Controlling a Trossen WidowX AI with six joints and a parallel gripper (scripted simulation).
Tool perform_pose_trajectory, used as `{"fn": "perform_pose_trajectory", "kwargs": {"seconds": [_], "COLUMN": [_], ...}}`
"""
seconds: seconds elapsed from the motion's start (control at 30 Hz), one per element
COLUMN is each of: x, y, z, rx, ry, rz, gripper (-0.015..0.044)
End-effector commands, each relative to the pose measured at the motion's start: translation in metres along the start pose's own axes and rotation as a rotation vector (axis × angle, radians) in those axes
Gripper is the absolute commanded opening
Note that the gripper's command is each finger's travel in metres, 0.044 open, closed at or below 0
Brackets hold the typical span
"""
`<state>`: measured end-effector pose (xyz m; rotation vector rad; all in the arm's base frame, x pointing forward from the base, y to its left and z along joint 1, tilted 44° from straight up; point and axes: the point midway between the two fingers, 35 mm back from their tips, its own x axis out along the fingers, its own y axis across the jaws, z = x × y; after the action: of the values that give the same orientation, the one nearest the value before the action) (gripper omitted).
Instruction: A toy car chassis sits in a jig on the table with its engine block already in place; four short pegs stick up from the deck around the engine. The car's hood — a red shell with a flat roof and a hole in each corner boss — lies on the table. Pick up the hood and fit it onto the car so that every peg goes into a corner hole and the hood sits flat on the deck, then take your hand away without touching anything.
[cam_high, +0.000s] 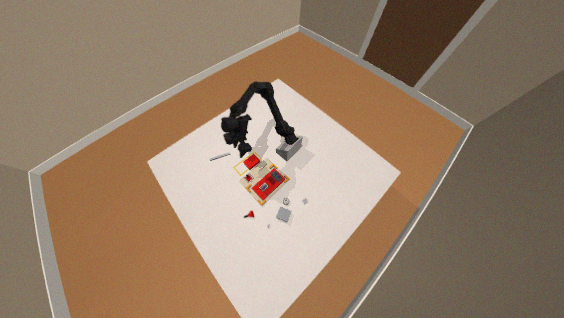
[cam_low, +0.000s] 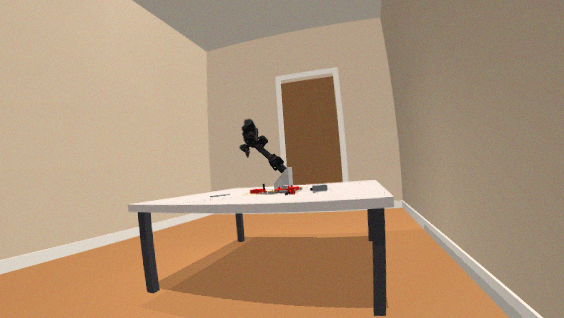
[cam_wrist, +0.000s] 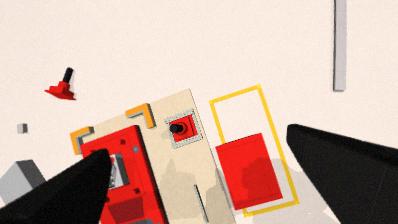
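Observation:
The hood (cam_wrist: 249, 171) (cam_high: 251, 161), a flat red rectangle, lies partly inside a yellow outline (cam_wrist: 234, 93) on the table. Its corner holes cannot be made out. The red chassis (cam_wrist: 146, 175) (cam_high: 257, 192) sits between orange corner brackets (cam_wrist: 145, 111) on a beige board (cam_wrist: 160, 145). The grey engine block (cam_wrist: 120, 171) is on its deck, with small dark red pegs showing nearby; a finger partly hides this area in the wrist view. My gripper (cam_wrist: 201, 144) (cam_high: 244, 151) (cam_low: 246, 152) is open and empty, high above the table, its fingers spanning chassis and hood in the wrist view.
A red piece with a black knob (cam_wrist: 176, 128) stands in a square frame on the board. A grey bar (cam_wrist: 340, 50) (cam_high: 220, 157), a red piece with a black rod (cam_wrist: 61, 91) (cam_high: 250, 214), a grey block (cam_high: 283, 214) and a small round part (cam_high: 286, 199) lie around.

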<state>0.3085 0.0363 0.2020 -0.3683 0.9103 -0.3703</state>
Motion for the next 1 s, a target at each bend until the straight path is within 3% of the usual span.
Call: {"fn": "perform_pose_trajectory", "kwargs": {"seconds": [0.0,0.33,0.97], "x": [0.041,0.111,0.118], "y": [-0.016,-0.059,-0.06], "z": [-0.025,-0.098,-0.103], "rx": [-0.077,-0.226,-0.228], "ry": [0.14,0.491,0.497], "rz": [-0.091,-0.213,-0.213], "gripper": [0.044,0.044,0.044]}}
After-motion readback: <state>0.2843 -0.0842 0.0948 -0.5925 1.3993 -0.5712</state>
